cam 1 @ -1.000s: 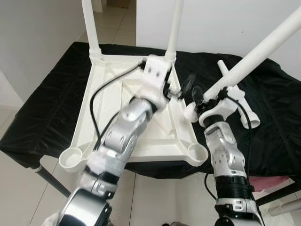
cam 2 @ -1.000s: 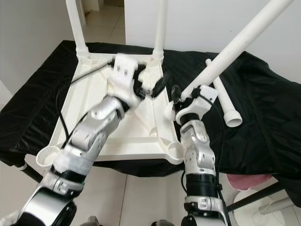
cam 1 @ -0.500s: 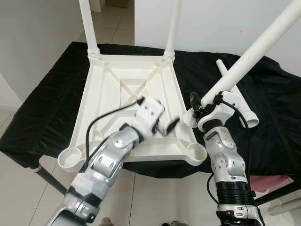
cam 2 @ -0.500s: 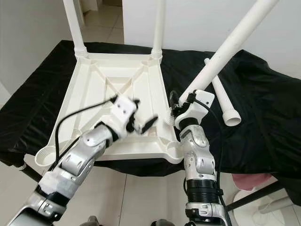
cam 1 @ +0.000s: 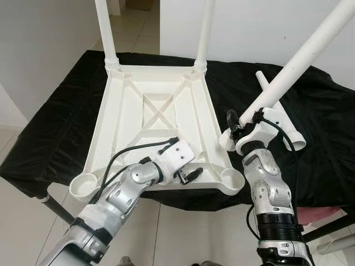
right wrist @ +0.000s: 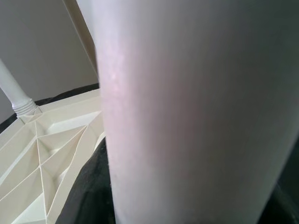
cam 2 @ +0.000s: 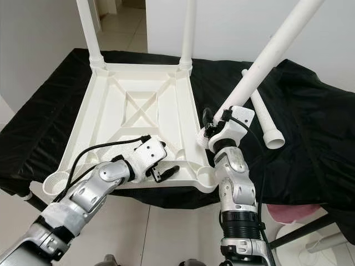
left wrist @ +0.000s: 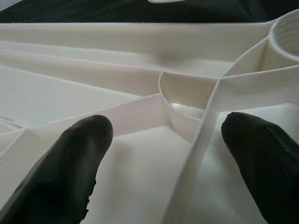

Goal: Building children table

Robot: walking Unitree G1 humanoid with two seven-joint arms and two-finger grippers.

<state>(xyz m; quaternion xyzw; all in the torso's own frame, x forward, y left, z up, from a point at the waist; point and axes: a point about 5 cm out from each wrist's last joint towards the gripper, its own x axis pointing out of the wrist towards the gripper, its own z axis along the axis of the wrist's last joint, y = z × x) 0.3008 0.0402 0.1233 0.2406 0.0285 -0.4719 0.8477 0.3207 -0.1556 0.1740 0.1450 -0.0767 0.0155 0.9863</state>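
A white plastic children's table top (cam 1: 150,119) lies upside down on a black cloth (cam 1: 55,119), with its ribbed underside facing up. At each corner it has a round socket like a small cup. The two far sockets each hold a white plastic leg, the far left leg (cam 1: 105,27) and the far right leg (cam 1: 205,30), both standing upright. The near left socket (cam 1: 84,187) and the near right socket (cam 1: 232,178) have nothing in them.

The left gripper (cam 1: 187,175) is low over the near edge of the table top, between the two near sockets and closer to the near right socket. Its two black fingers are spread apart and hold nothing. In the left wrist view one fingertip (left wrist: 74,158) is on each side of a thin rib, and a round socket wall is just ahead of them. The left arm comes from the lower left, bent at the elbow, with a black cable looping over the forearm.

The right gripper (cam 1: 239,123) is just beside the right edge of the table top, a little beyond the near right socket. It is closed on a long white plastic tube leg (cam 1: 299,61), gripping it near the lower end; the leg goes up and away from the gripper, tilted to the right. The right forearm stands nearly vertical under the gripper.

Another loose white tube leg (cam 1: 285,124) lies flat on the cloth just to the right of the right gripper.
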